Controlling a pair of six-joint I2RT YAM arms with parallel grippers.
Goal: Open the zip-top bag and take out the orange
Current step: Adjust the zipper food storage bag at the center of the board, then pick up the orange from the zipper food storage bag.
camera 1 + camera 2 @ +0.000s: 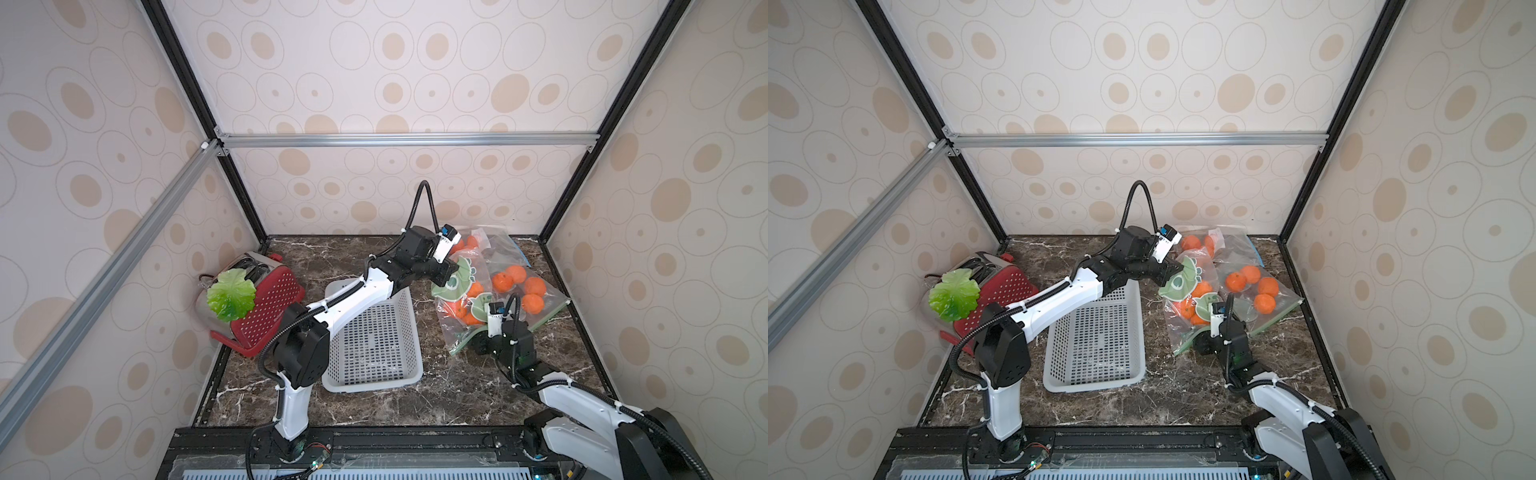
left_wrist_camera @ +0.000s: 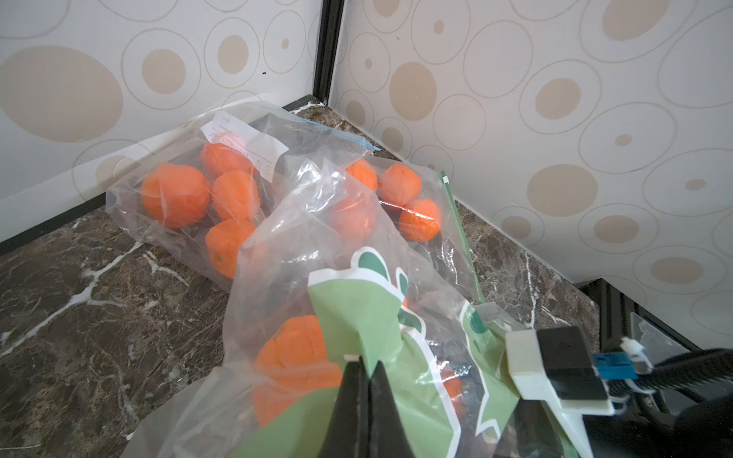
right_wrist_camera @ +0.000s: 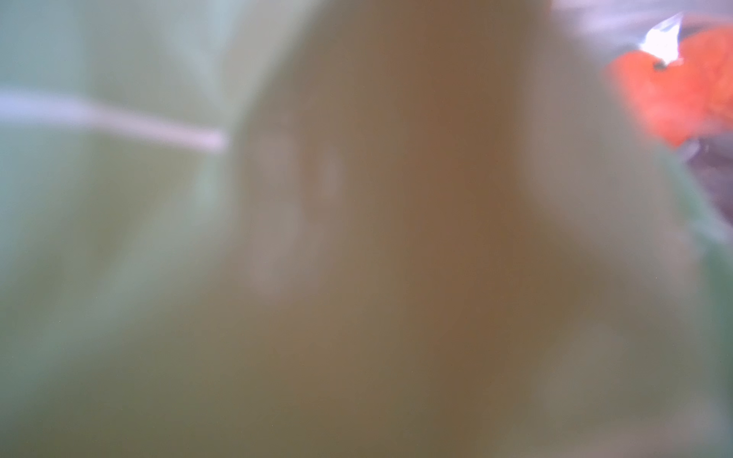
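**Item 1.** Nine o'clock on the tabletop (image 1: 415, 409): red toaster (image 1: 270, 303) with a green leaf (image 1: 230, 294) draped over it. Not involved.

**Item 2.** Centre: white basket (image 1: 374, 385) (a likely drop-off, though the task names none).

**Item 3.** Left claw (image 2: 367, 363): clamped on a fold of green-printed film at the eleven o'clock end of the printed bag (image 2: 357, 301).

**Item 4.** Printed bag: two o'clock on the tabletop, with several fruit inside. The nearest orange (image 2: 295, 357) lies just beside the pinch. A labelled bag (image 2: 246, 142) touches it at twelve o'clock and a green-zip bag (image 1: 536, 299) at three o'clock.

**Item 5.** Right claw (image 1: 471, 337): at the printed bag's six o'clock end, partly open and buried in film. Its wrist view is only a blur of green film, so I cannot tell whether the seal is parted.

**Handling note (judgement).**
- Hold the left pinch firm and slightly raised so the film is taut.
- Have the right claw take one lip only, not both layers.
- Pull away from the left claw.
- Avoid dragging the neighbouring bags.
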